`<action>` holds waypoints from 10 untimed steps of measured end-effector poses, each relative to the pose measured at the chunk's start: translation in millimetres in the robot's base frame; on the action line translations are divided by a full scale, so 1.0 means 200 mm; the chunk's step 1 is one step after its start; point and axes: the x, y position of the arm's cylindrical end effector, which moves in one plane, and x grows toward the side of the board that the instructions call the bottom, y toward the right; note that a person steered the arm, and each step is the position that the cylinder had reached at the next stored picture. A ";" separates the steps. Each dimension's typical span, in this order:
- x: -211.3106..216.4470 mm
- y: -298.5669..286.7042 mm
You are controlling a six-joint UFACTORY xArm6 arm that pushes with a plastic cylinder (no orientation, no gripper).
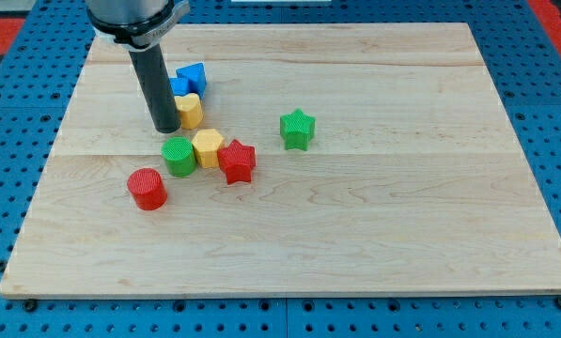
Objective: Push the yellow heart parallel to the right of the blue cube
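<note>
Resting my tip (167, 128) on the wooden board (402, 235), in the view's upper left part, with the dark rod (155, 84) rising straight above it. Holding nothing, being a bare rod with nothing to open or close. Touching, or all but touching, the yellow heart (190, 110) lying just to the view's right of the tip and slightly above. Sitting beyond the heart, further toward the view's top: a blue cube (179, 86) partly hidden behind the rod, and another blue block (194, 75) of unclear shape just beside it. Lying just below the tip: a green cylinder (179, 156), then to its right a yellow block (208, 148) and a red star (237, 161), all three crowding together. Standing further below and slightly left: a red cylinder (148, 188). Sitting well apart to the right: a green star (298, 129).
</note>
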 end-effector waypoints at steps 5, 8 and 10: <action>0.00 -0.08; -0.08 -0.18; -0.02 0.34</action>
